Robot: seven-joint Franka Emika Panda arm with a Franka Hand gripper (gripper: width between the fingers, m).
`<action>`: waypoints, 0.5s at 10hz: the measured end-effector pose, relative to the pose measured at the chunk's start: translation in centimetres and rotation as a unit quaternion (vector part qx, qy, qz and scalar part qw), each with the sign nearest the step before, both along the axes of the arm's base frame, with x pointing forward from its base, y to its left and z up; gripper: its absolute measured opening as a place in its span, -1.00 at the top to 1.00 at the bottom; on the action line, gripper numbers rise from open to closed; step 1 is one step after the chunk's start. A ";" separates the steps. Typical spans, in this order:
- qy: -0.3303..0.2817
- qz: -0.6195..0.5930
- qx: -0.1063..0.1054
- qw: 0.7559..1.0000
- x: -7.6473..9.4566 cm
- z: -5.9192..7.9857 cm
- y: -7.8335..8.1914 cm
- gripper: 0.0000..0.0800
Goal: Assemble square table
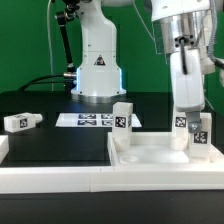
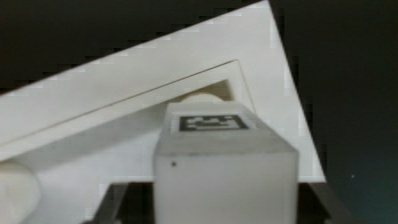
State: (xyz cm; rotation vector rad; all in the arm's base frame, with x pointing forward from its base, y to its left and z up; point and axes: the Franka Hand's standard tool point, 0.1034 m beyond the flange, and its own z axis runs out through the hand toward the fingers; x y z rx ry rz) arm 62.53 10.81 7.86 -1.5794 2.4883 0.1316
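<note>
The white square slab [image 1: 160,156] lies flat at the exterior view's right. In the wrist view, one of its corners [image 2: 160,85] shows beyond the jaws. My gripper [image 1: 184,108] comes down from above and is shut on a short white tagged leg [image 1: 181,126], held upright over the slab's near right corner. In the wrist view this leg [image 2: 228,150] sits between the dark fingers [image 2: 128,208]. A second leg [image 1: 201,135] stands just left of it. A third leg [image 1: 122,120] stands at the slab's far left corner. A fourth leg [image 1: 20,121] lies loose on the black table at the left.
The marker board [image 1: 88,119] lies flat in front of the robot base [image 1: 97,70]. The long white rail [image 1: 70,180] runs along the front edge. Black cables lie at the back left.
</note>
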 end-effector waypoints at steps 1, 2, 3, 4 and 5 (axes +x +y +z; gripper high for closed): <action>0.004 -0.025 0.004 1.000 0.0 0.0 0.1 0.27; 0.007 -0.057 0.011 0.998 0.1 0.0 0.2 0.27; 0.007 -0.059 0.011 0.998 0.1 0.0 0.2 0.27; 0.008 -0.062 0.012 0.998 0.1 0.0 0.2 0.27; 0.008 -0.067 0.015 0.998 0.1 0.0 0.2 0.27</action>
